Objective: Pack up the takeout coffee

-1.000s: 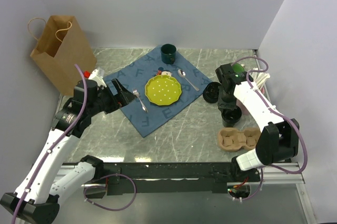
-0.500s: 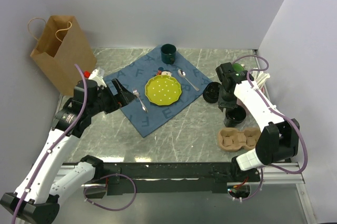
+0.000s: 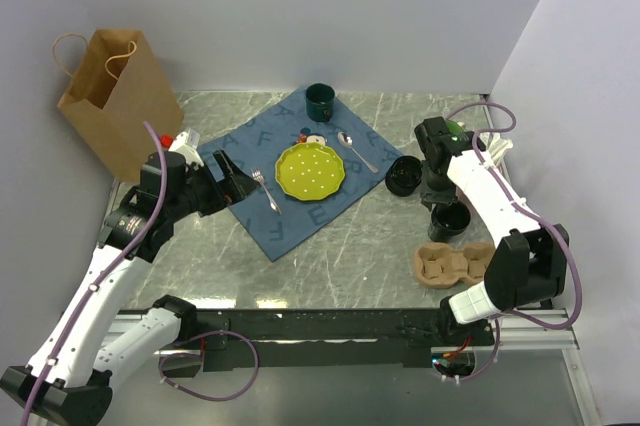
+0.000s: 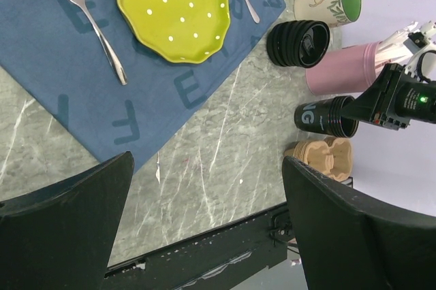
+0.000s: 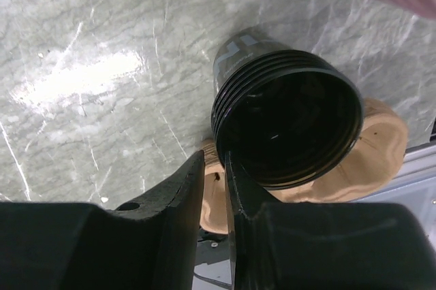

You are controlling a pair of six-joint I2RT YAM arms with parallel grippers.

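Right tool [image 5: 216, 167]: part open at the rim of the black cup [image 5: 286, 120], not yet gripping it.
Cup: upright, mouth up, at the table's [image 3: 340, 246] 4 o'clock, over the 12 o'clock edge of the pulp carrier [image 3: 450, 264].
Doing it well: centre it over one pocket (not the ridge between), lower straight, release once seated.
Left tool [image 3: 230, 179]: spread wide, idle at 9 o'clock.

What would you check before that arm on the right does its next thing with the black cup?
1. Right pincer pinching the black cup by its rim: not ok yet, fingers still apart.
2. Cup lined up over a pocket of the pulp carrier: not ok, it is at the carrier's far edge.
3. Carrier pockets free: ok.
4. Lid on the cup: not ok, mouth open.
5. Left pincer open, away over the blue placemat: ok.
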